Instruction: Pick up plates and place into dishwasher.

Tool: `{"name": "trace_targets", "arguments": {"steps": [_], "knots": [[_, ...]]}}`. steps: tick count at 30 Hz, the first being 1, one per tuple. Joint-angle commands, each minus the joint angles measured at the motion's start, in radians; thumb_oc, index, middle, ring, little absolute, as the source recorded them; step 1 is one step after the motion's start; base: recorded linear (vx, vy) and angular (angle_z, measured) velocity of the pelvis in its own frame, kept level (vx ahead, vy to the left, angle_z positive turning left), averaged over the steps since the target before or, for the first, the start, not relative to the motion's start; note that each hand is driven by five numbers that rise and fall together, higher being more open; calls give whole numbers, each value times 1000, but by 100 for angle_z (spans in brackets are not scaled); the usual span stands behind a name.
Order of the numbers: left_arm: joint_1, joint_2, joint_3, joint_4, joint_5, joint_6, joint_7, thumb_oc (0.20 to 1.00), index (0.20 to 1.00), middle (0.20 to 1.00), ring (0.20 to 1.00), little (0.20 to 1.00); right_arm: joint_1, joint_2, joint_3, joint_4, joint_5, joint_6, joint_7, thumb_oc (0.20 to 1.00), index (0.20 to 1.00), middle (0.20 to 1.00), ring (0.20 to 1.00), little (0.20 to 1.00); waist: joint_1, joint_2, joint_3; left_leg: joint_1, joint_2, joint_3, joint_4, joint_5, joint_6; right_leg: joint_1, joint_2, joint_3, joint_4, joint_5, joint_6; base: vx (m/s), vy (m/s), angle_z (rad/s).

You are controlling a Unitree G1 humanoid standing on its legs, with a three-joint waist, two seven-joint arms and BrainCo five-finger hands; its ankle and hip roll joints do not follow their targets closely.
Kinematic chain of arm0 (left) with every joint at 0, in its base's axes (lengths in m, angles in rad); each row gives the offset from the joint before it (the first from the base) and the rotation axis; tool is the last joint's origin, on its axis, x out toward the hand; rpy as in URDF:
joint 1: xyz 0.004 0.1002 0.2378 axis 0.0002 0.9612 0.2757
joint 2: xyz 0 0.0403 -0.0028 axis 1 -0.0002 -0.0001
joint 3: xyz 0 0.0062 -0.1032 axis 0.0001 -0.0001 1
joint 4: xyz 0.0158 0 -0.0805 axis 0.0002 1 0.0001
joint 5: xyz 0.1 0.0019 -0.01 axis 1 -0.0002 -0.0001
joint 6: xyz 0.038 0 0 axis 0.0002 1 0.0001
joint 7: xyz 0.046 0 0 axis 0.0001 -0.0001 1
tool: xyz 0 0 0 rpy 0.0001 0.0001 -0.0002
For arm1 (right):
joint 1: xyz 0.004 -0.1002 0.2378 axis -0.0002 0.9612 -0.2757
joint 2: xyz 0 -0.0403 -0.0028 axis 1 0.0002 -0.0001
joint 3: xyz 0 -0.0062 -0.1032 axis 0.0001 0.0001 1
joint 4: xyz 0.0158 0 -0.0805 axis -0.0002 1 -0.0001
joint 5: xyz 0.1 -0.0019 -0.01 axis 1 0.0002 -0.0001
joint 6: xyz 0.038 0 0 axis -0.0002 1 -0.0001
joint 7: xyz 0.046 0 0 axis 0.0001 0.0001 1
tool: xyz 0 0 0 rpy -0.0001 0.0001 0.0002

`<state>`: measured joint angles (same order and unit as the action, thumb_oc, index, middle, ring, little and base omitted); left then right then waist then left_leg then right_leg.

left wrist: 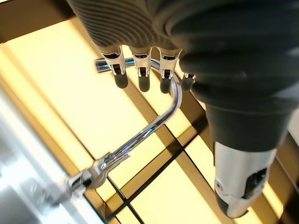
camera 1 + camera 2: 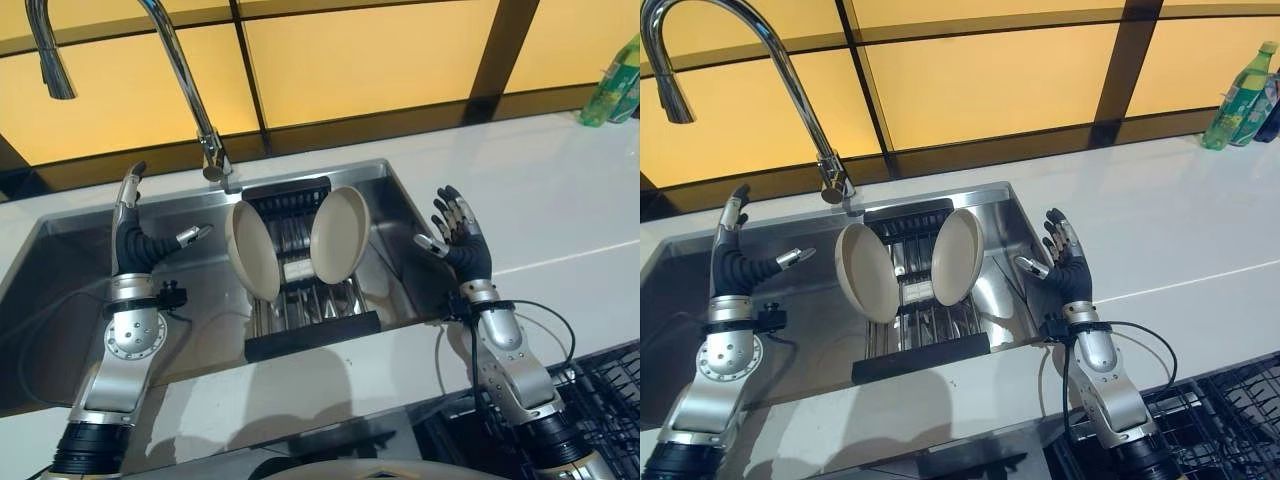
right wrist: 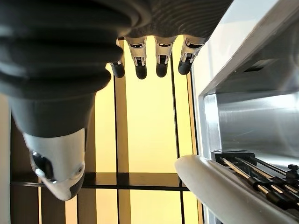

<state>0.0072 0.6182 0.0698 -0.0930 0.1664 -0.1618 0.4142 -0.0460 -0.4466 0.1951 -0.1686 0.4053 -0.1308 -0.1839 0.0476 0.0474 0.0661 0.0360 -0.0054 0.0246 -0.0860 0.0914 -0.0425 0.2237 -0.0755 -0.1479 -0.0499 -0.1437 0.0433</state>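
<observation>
Two cream plates stand on edge in a black dish rack [image 2: 310, 335] inside the steel sink [image 2: 70, 255]: the left plate [image 2: 252, 252] and the right plate [image 2: 339, 234], whose rim [image 3: 219, 191] also shows in the right wrist view. My left hand [image 2: 133, 243] is raised over the sink's left half, open with straight fingers, holding nothing. My right hand [image 2: 461, 240] is raised at the sink's right rim, a short way right of the right plate, open and holding nothing.
A tall curved tap [image 2: 180, 70] rises behind the sink. White counter [image 2: 560, 200] extends to the right, with a green bottle [image 2: 612, 85] at its far corner. A black dishwasher rack [image 2: 610, 395] lies at lower right below the counter edge.
</observation>
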Motion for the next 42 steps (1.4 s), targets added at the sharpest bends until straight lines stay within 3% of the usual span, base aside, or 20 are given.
{"name": "trace_targets", "arguments": {"steps": [1,14,26,35,42], "knots": [[-39,108,50,88,133,-33,43,1000,1000,1000,1000,1000,-47,-31,-13,-31,25,-45,-7,1000,1000,1000,1000,1000,22,-37,-43,-61,48,-45,203,-161,-58,-138,1,26,-24,109,3,-1,83,-4],[-93,300,-78,174,520,-73,126,1000,1000,1000,1000,1000,-52,-67,1,-27,47,-28,-28,1000,1000,1000,1000,1000,-18,-1,-64,14,37,14,91,-155,-37,-141,-38,29,-16,113,48,46,129,0],[-87,422,-187,182,764,-88,209,1000,1000,1000,1000,1000,-22,-112,-6,-10,94,-27,-25,1000,1000,1000,1000,1000,-44,-8,-51,47,7,42,70,-180,5,-156,-71,52,-10,138,89,87,100,-1],[-122,489,-305,179,865,-94,257,1000,1000,1000,1000,1000,-2,-141,0,9,119,-52,-26,1000,1000,1000,1000,1000,-69,-12,-35,54,-11,63,58,-190,31,-181,-94,67,4,148,115,63,59,-7],[-137,506,-335,182,906,-94,282,1000,1000,1000,1000,1000,15,-147,-1,15,128,-61,-28,1000,1000,1000,1000,1000,-83,-14,-28,55,-22,75,65,-200,46,-196,-104,84,22,149,127,64,28,-2]]}}
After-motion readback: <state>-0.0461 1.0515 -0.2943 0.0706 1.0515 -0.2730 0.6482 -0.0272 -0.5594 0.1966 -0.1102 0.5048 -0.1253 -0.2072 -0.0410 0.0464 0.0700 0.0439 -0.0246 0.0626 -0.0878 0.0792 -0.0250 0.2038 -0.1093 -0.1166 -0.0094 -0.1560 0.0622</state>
